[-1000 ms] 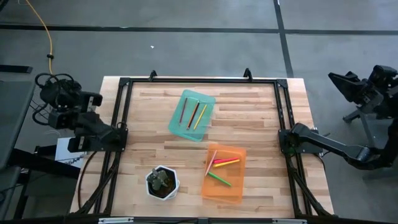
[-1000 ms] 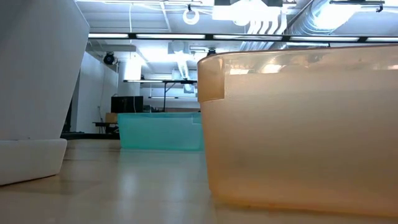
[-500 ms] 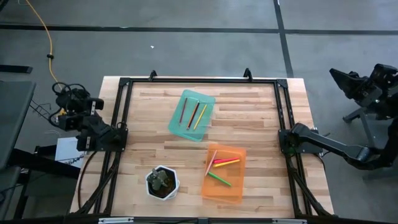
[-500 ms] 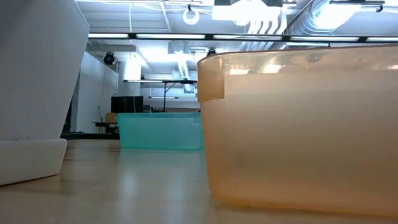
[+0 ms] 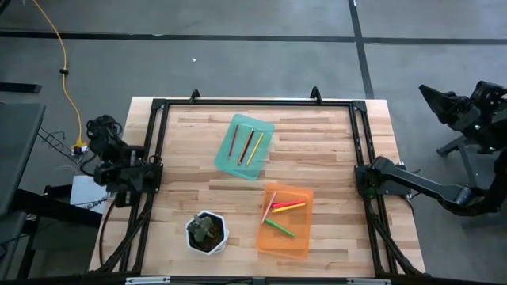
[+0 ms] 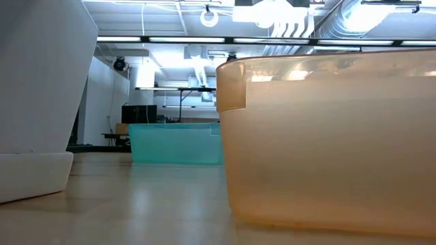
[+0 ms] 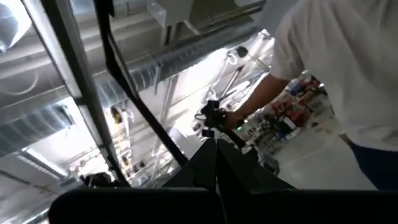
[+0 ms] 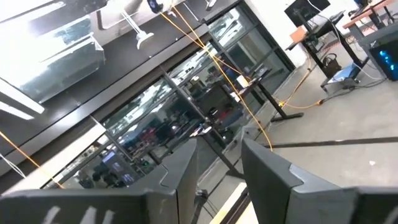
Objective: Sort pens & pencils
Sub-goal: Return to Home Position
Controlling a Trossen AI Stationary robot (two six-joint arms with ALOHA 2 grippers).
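Worktop (image 5: 333, 142): hours counted from its middle in the high view, twelve at the far edge.
Far tray (image 5: 224, 162): at eleven.
Three pencils (image 5: 246, 146): in the far tray, side by side.
Near tray (image 5: 293, 245): at five, apart from the far tray.
Four pens (image 5: 285, 208): in the near tray, three fanned from one end, the fourth toward six.
Plant pot (image 5: 189, 234): at seven, left of the near tray, not touching.
Left arm (image 5: 119, 170): at nine, on the edge.
Right arm (image 5: 396, 178): at three, on the edge.

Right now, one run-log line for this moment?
green tray: three sticks | orange tray: four sticks | left gripper: shut, off table | right gripper: open, off table
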